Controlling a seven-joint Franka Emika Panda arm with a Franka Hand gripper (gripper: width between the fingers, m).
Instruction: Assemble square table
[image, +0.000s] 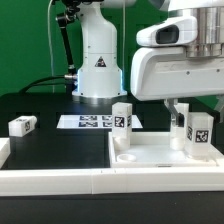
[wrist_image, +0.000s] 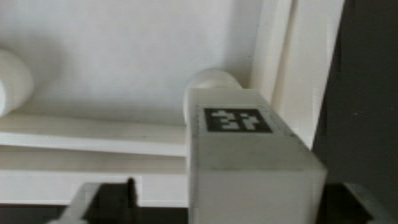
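The robot's two-finger hand (image: 182, 112) is hanging over the exterior view's right corner of the white plastic square tabletop (image: 150, 152), which is lying rimmed underside up on the black bench (image: 40, 105); directly under the hand a short white tagged block leg (image: 198, 130) is standing upright at that corner; in the wrist view this leg (wrist_image: 253, 150) is filling the space between the dark fingers (wrist_image: 107, 205), just beside the slab's raised rim; whether the hand is clenching on the leg or sitting released around it, I cannot tell. The step in hand is, by my reading, the seating and twisting home of this leg at its corner; doing it well is calling for holding the block plumb, pressing straight down while turning, and gripping it squarely across its flat faces so it is not tipping against the rim. A second white block leg (image: 122, 117) is standing on the slab toward the exterior view's left; a third white block leg (image: 22, 125) is lying loose on the bench, well apart, beyond the flat white marker board (image: 90, 122); a fourth is standing on the slab close by the hand.
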